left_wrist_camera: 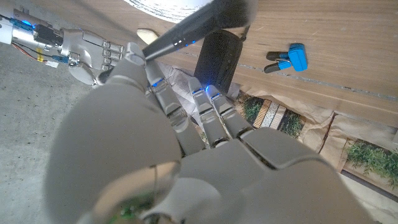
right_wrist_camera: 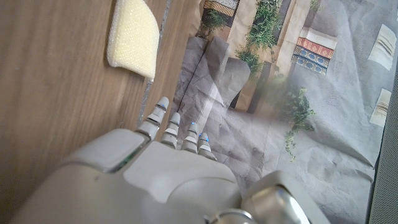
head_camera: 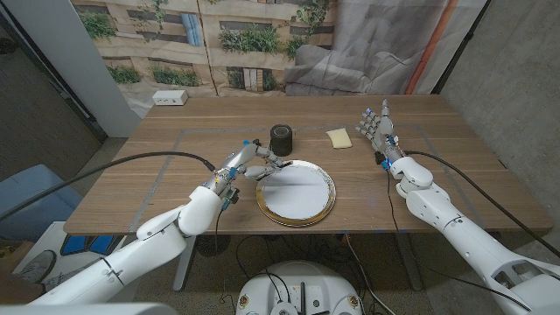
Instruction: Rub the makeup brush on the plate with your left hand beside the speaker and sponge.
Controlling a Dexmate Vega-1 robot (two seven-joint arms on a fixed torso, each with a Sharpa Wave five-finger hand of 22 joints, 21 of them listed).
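Note:
My left hand [head_camera: 238,166] grips a dark makeup brush [head_camera: 265,171], whose tip reaches the left rim of the white, gold-edged plate [head_camera: 302,214]. In the left wrist view the brush handle [left_wrist_camera: 193,31] runs from my fingers [left_wrist_camera: 211,118] toward the plate [left_wrist_camera: 168,5]. A black cylindrical speaker [head_camera: 281,137] stands just behind the plate, and a yellow sponge [head_camera: 339,138] lies to its right. My right hand [head_camera: 378,127] is raised right of the sponge, fingers apart and holding nothing. The right wrist view looks past that hand [right_wrist_camera: 155,174] to the sponge [right_wrist_camera: 134,34].
A small blue-and-black clip [left_wrist_camera: 287,59] lies on the table left of the speaker [left_wrist_camera: 217,59]. A white box [head_camera: 170,98] sits at the far left corner. A printed backdrop hangs behind the table. Bare wood lies left and right of the plate.

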